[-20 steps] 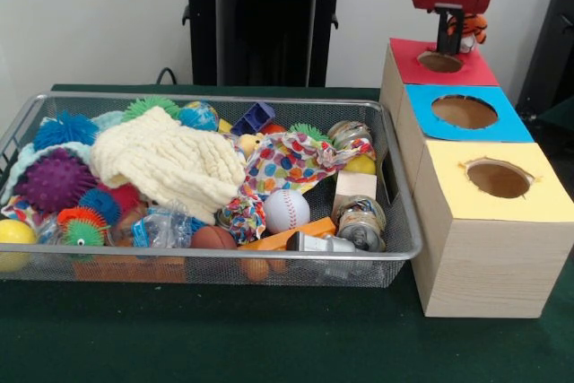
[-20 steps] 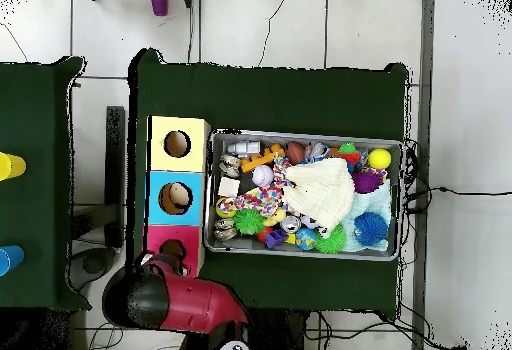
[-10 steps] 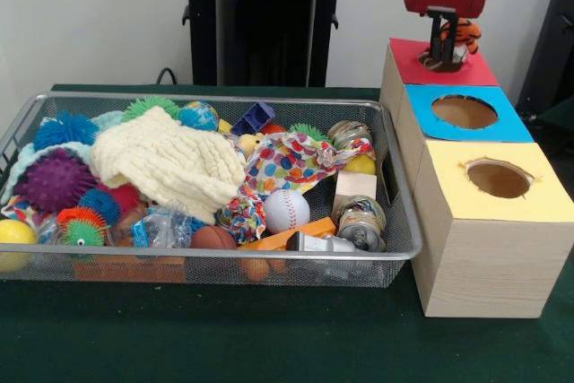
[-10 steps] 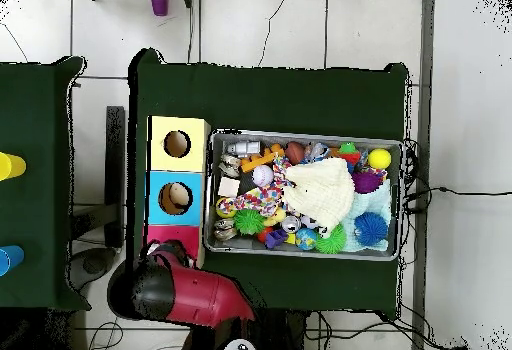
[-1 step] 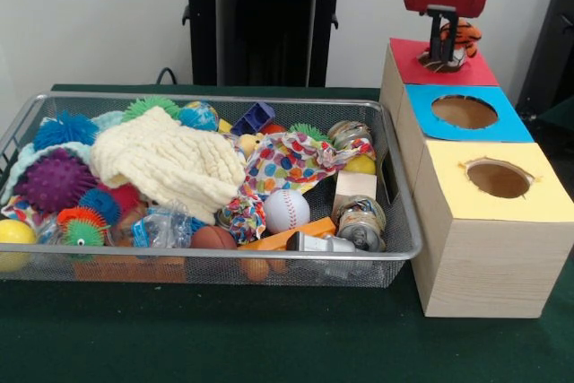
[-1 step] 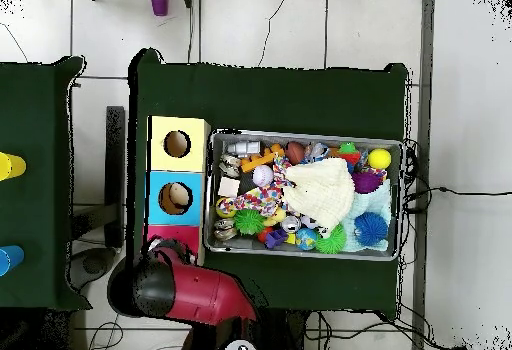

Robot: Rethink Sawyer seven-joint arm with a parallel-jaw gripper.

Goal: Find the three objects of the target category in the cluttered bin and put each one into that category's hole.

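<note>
My gripper [image 5: 446,49] hangs over the red-topped box [image 5: 477,72] at the far right, shut on a small orange striped plush toy [image 5: 458,37]. The toy's lower end sits at the red hole and hides part of it. From above, the red and black arm [image 6: 170,288] covers the red box, so the gripper itself is hidden there. The wire bin [image 5: 224,258] holds a cream knit cloth [image 5: 166,161], spiky balls [image 5: 54,178], a baseball [image 5: 286,210], a dotted cloth [image 5: 291,161] and several other toys.
Blue-topped box with hole [image 5: 464,111] and yellow-topped box with hole [image 5: 499,178] stand in a row beside the bin [image 6: 305,134]. The black pedestal [image 5: 265,15] rises behind the bin. Green cloth [image 5: 269,338] covers the table.
The gripper shifted slightly over the red box, and the plush toy now covers part of the red hole that was visible a second ago. The bin's contents have not moved.
</note>
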